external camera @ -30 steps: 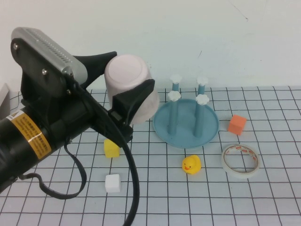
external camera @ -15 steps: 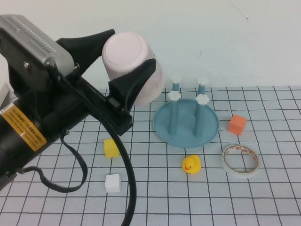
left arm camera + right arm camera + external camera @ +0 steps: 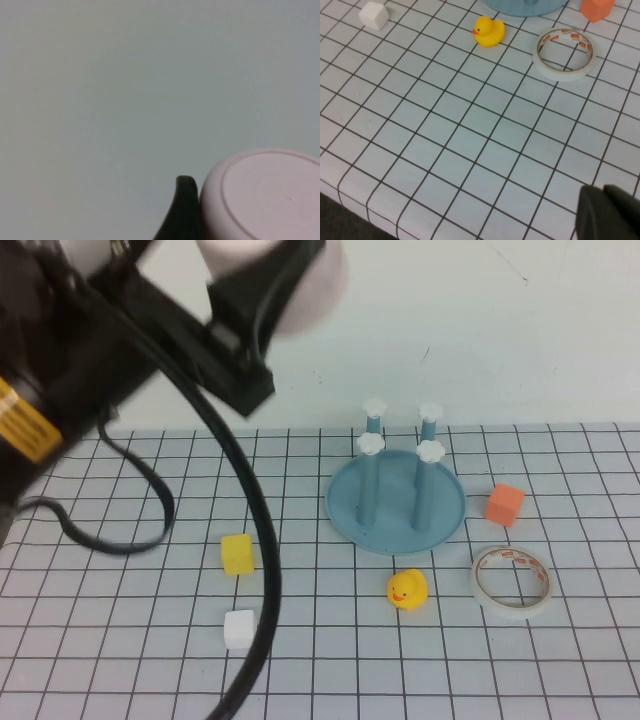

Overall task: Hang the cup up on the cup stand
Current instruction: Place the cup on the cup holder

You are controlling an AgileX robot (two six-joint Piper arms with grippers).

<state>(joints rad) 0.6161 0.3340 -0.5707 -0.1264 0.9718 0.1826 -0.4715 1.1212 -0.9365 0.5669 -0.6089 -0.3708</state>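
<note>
White gridded matting covers the table [image 3: 560, 660], with a plain pale wall behind it. Nearest the robot, the right gripper [image 3: 607, 212] hangs well above the near right part of the grid, its dark fingers pressed together and empty.

A white cube [image 3: 239, 628] sits near the front, left of centre. Right of it and slightly farther back stands a yellow rubber duck [image 3: 407, 590], and right of the duck lies a white tape roll [image 3: 511, 581] flat on the grid. A yellow cube [image 3: 238, 553] rests just beyond the white cube.

Farther back, the cup stand [image 3: 395, 502] sits right of centre: a round light-blue dish with four upright blue pegs, each topped by a white flower knob. All four pegs are bare. An orange cube [image 3: 504, 504] lies just right of the dish, apart from it.

Farthest and highest, the left arm rises from the left side of the scene, a black cable looping down from it across the grid. The left gripper [image 3: 262, 260] is up at the far left, well above the table and left of the stand. Its black fingers [image 3: 182, 207] are spread wide around the cup [image 3: 262, 197], pinching the pale pink tumbler from both sides. The cup is held aloft with its closed base toward the wrist camera, well clear of the pegs.
</note>
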